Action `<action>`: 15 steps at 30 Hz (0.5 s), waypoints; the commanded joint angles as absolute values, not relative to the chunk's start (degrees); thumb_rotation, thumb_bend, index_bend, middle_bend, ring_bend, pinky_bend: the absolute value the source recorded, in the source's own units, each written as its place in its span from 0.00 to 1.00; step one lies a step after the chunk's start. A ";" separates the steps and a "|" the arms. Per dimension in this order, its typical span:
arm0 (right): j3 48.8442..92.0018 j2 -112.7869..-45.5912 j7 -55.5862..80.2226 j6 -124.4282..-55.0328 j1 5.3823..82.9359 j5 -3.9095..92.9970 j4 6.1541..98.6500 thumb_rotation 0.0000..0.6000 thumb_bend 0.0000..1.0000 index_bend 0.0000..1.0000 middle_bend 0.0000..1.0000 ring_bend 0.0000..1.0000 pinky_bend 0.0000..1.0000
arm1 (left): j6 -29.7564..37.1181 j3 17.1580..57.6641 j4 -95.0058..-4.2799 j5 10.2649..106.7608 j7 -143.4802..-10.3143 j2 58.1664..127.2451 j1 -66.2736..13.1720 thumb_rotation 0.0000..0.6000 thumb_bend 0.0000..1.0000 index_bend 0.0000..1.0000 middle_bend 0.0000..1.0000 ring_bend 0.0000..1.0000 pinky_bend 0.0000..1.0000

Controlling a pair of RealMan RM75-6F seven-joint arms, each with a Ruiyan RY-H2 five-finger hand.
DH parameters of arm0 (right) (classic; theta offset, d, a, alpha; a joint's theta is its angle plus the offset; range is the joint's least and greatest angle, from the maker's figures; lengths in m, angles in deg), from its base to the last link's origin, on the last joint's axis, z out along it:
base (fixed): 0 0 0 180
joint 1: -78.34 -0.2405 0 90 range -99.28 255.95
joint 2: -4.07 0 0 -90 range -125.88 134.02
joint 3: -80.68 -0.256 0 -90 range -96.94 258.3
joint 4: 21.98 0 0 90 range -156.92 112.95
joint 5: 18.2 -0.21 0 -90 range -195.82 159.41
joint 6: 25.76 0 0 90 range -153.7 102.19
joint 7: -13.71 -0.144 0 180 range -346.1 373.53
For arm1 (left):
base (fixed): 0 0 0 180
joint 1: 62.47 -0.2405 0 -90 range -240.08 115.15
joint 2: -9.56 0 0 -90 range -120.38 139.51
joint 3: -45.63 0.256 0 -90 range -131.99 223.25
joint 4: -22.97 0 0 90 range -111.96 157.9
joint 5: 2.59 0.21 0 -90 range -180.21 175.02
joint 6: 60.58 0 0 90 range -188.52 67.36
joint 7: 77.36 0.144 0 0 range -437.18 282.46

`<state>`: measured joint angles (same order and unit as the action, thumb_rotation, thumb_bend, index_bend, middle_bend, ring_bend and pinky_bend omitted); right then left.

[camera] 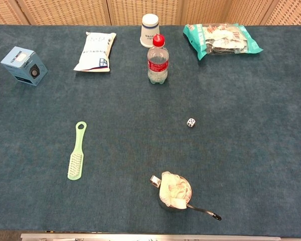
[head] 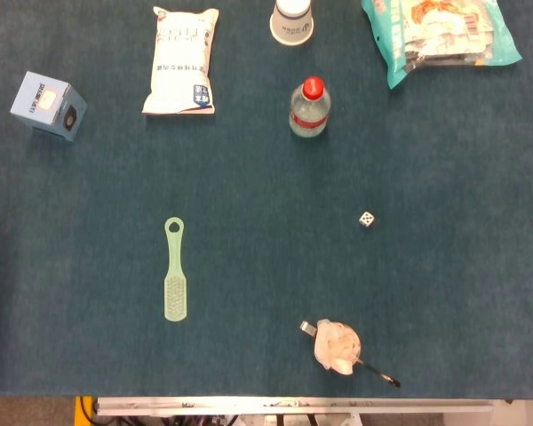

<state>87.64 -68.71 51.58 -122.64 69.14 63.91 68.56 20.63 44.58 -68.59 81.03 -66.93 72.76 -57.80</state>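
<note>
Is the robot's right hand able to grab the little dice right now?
Probably not straight away: neither view shows the right hand. The dice lies alone on bare table, nothing crowding it, so the way looks free once the hand comes in.

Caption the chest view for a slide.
Green brush, die, bottle and snack bags on a blue table; no hand in view.

This looks like a robot test bench in a lab rather than a home. A table (camera: 271, 150) covered in dark teal felt carries unrelated household things laid well apart: a green brush (camera: 76, 151), a die (camera: 191, 122), a red-capped water bottle (camera: 157, 59), a white pouch (camera: 96, 51), a blue box (camera: 23, 66) and a snack bag (camera: 220, 39). Behind the table stand woven-pattern panels (camera: 65, 11), and a metal rail (head: 293, 406) edges its near side.
</note>
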 commanded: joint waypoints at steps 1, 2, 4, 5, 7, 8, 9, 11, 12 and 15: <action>86.74 -68.11 50.60 -121.91 69.84 64.08 68.62 1.00 0.38 0.38 0.49 0.40 0.54 | 20.75 44.57 -68.66 80.97 -66.97 72.81 -57.83 1.00 0.00 0.45 0.37 0.30 0.56; 86.54 -67.90 50.27 -121.69 69.98 64.10 68.76 1.00 0.38 0.38 0.49 0.40 0.54 | 20.79 44.59 -68.66 80.99 -67.00 72.83 -57.85 1.00 0.00 0.45 0.37 0.30 0.56; 86.03 -67.40 49.67 -121.31 70.29 64.15 69.01 1.00 0.38 0.38 0.49 0.40 0.54 | 20.89 44.61 -68.74 80.91 -67.04 72.84 -57.90 1.00 0.00 0.45 0.37 0.30 0.56; 85.78 -67.17 49.37 -121.15 70.49 64.22 69.12 1.00 0.38 0.38 0.49 0.40 0.54 | 20.91 44.62 -68.80 80.89 -67.05 72.84 -57.90 1.00 0.00 0.45 0.37 0.30 0.56; 85.36 -66.83 48.78 -120.94 70.79 64.27 69.44 1.00 0.38 0.38 0.49 0.40 0.54 | 20.81 44.70 -68.78 80.90 -67.02 72.84 -57.86 1.00 0.00 0.45 0.37 0.30 0.56; 85.12 -66.68 48.54 -120.90 70.91 64.34 69.55 1.00 0.38 0.38 0.49 0.40 0.54 | 20.68 44.75 -68.74 80.86 -67.06 72.85 -57.83 1.00 0.00 0.45 0.37 0.30 0.56; 84.86 -66.49 48.13 -120.79 71.07 64.49 69.67 1.00 0.38 0.38 0.49 0.40 0.54 | 20.44 44.77 -68.73 80.72 -67.21 72.88 -57.75 1.00 0.00 0.45 0.37 0.30 0.56; 84.43 -66.15 47.33 -120.43 71.24 64.52 69.94 1.00 0.38 0.38 0.49 0.40 0.54 | 20.08 44.76 -68.64 80.56 -67.46 72.92 -57.59 1.00 0.00 0.45 0.37 0.30 0.56; 84.19 -65.83 46.76 -120.09 71.33 64.50 70.14 1.00 0.38 0.38 0.49 0.40 0.54 | 19.81 44.73 -68.50 80.41 -67.55 72.97 -57.46 1.00 0.00 0.45 0.37 0.30 0.56; 83.45 -65.21 45.68 -119.52 71.59 64.35 70.41 1.00 0.38 0.38 0.49 0.40 0.54 | 19.25 44.71 -68.14 79.98 -67.50 73.11 -57.23 1.00 0.00 0.45 0.37 0.30 0.56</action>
<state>83.65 -65.40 45.90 -119.71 71.47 64.40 70.28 19.34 44.71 -68.20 80.06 -67.52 73.07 -57.29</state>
